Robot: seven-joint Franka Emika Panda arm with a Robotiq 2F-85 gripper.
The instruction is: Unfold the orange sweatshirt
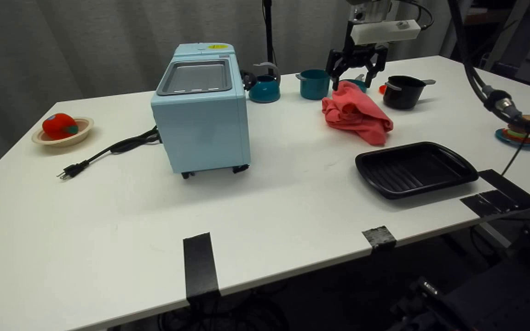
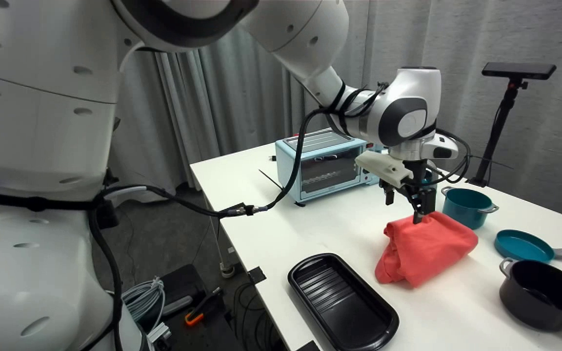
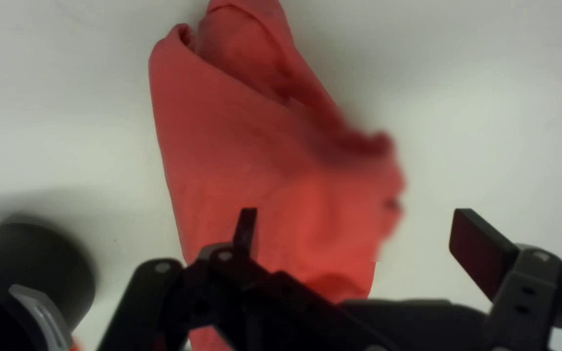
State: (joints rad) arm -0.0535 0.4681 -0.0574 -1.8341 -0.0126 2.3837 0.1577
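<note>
The orange sweatshirt is a coral-orange cloth that lies bunched and folded on the white table, and it shows in both exterior views. In the wrist view the sweatshirt runs from top to bottom, with a raised, blurred fold near the camera. My gripper is open and points down just above the cloth. It also shows in an exterior view, with one finger in front of the cloth's top. In the wrist view the gripper has its left finger over the cloth and its right finger over bare table.
A black baking tray lies near the table's front edge. A black pot, a teal pan and a teal pot stand close around the cloth. A light-blue toaster oven and a teal kettle stand further off.
</note>
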